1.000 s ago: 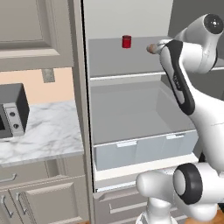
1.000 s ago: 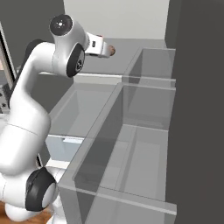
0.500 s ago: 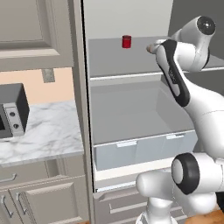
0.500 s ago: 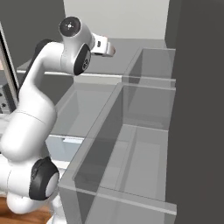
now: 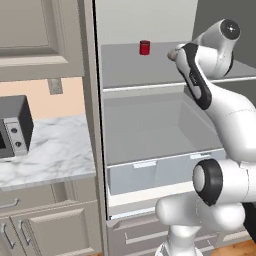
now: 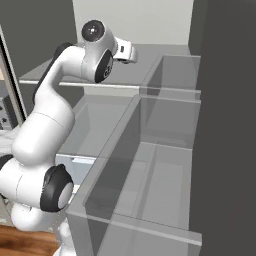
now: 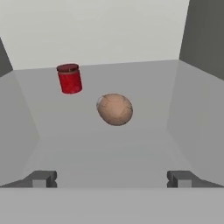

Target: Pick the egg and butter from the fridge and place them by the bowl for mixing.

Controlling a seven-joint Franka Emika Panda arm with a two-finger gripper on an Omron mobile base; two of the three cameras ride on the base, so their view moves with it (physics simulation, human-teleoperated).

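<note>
In the hand view the tan-brown egg [image 7: 115, 109] lies on the pale grey upper shelf of the fridge [image 7: 109, 148], straight ahead of my gripper [image 7: 111, 179] and a short way beyond it. The jaws are open and nothing is between the two dark fingertips [image 7: 41, 178]. From the left base view, my hand [image 5: 173, 54] reaches in over the right part of the same shelf [image 5: 135, 70]. The right base view has the hand [image 6: 128, 53] above that shelf [image 6: 75, 77] too. The butter and the bowl are out of view.
A red can [image 7: 70, 78] stands behind and left of the egg, also visible at the shelf's back [image 5: 144, 47]. A translucent bluish drawer [image 5: 160, 172] sits below. A marble counter [image 5: 45, 150] with a microwave [image 5: 12, 130] lies left. Clear door bins [image 6: 165, 110] stand to the right.
The arm's upper joints have risen and the hand has pushed a little further in over the upper shelf. The jaws have stayed open.
</note>
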